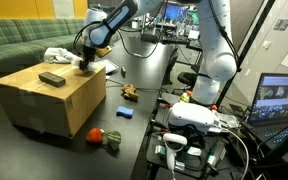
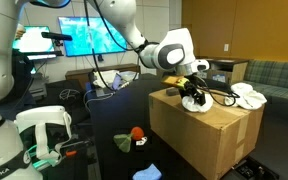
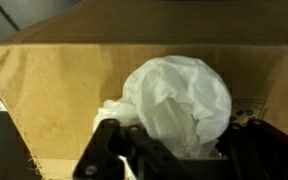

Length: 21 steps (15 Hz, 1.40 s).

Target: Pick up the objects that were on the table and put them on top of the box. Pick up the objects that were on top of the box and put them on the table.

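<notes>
Five small things lie on the dark table (image 1: 134, 128) in an exterior view, counted from the near edge back: one red thing (image 1: 94, 133) and one green thing (image 1: 112, 140) just beside each other at the foot of the box, one blue piece (image 1: 124, 113) farther along, and one small brown toy (image 1: 130, 93) beyond that, apart from the rest, and one grey thing farther back, near the box's far corner.

One cardboard box (image 1: 54, 100) stands on the table beside them. On its flat top lies one dark block (image 1: 52, 77), toward the near side. At the far edge of the top the single gripper (image 1: 84, 63) reaches down.

From the wrist, its two black fingers (image 3: 109, 150) are clenched on one white wad (image 3: 179, 100) of crumpled cloth or paper, which bulges out above them against the brown cardboard. Whether the wad rests on the top or is just clear of it, I cannot tell.

Farthest back sits a second white heap (image 1: 59, 55), near a green sofa (image 1: 14, 45); it lies on the box.
</notes>
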### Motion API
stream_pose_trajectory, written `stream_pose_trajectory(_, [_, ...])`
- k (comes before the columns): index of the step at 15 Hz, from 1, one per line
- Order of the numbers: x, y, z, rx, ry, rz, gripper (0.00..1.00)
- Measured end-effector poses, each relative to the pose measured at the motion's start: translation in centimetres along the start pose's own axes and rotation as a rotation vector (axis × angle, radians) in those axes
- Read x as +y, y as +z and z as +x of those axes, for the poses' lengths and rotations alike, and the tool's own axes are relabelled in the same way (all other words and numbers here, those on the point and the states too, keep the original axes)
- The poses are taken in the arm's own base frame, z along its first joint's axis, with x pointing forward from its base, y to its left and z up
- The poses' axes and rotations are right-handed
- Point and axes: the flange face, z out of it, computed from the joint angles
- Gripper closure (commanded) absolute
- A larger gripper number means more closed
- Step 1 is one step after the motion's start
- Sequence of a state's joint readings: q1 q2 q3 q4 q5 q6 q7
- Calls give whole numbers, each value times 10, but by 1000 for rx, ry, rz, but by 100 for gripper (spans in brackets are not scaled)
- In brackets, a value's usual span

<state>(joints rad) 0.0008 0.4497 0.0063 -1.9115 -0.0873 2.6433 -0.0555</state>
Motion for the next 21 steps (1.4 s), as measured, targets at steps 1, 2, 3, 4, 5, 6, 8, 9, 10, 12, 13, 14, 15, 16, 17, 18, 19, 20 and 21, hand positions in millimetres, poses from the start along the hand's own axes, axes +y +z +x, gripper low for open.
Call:
stream_pose_trajectory(1, [4,-6,-4,-5,9,9,100])
stream_pose_trajectory(2, [9,-14,-9,-9,19,20,100])
stream_pose_trajectory(3, [14,-22,-15,-15,29,31,100])
stream_pose_trajectory(4, [19,-30,-21,-19,39,42,100])
stream_pose_trajectory(5, [25,-38,-30,-26,50,54,100])
stream_pose_trajectory(6, [31,-45,-39,-35,61,62,100])
stream_pose_trajectory(8, [42,-57,-61,-55,85,75,100])
stream_pose_trajectory(9, [47,-61,-73,-66,97,78,100])
stream_pose_trajectory(10, [50,-63,-85,-78,107,82,100])
stream_pose_trajectory(12, [53,-60,-110,-110,121,87,100])
stream_pose_trajectory(13, [52,-55,-122,-131,123,90,100])
stream_pose_trajectory(14, [50,-48,-134,-154,125,93,100])
stream_pose_trajectory(15, [47,-40,-145,-176,124,97,100])
stream_pose_trajectory(16, [42,-31,-155,-196,119,101,100])
stream_pose_trajectory(17, [35,-22,-165,-209,112,103,100])
stream_pose_trajectory(18, [27,-12,-174,-216,100,104,100])
stream_pose_trajectory(19, [17,-1,-181,-223,85,107,100])
stream_pose_trajectory(20, [6,10,-187,-233,71,113,100])
stream_pose_trajectory(21, [-6,22,-192,-243,56,120,100])
